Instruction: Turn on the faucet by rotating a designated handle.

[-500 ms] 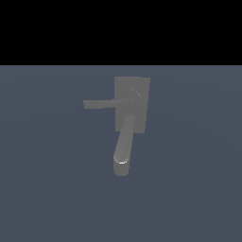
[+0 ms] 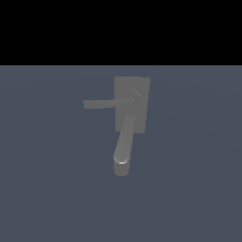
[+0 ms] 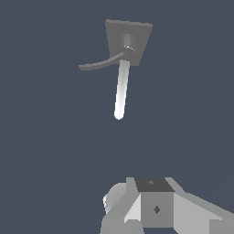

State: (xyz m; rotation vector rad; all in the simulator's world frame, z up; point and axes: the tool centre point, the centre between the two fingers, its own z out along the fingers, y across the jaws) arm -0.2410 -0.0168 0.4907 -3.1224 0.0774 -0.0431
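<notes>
The grey faucet point(image 2: 130, 118) stands on a dark blue-grey surface, with a flat rectangular back plate point(image 2: 140, 118) and a round hub point(image 2: 133, 97). The thin flat handle point(image 2: 101, 103) sticks out from the hub toward the exterior view's left. The thick rounded spout point(image 2: 123, 146) runs from the hub toward the camera. The wrist view shows the faucet point(image 3: 128, 43) with its handle point(image 3: 98, 64) and spout point(image 3: 120, 91). My gripper point(image 3: 155, 203) shows only partly in the wrist view, well away from the faucet and touching nothing. It does not show in the exterior view.
The dark blue-grey surface point(image 2: 47, 189) spreads around the faucet on all sides. A black band point(image 2: 121, 28) fills the far background of the exterior view.
</notes>
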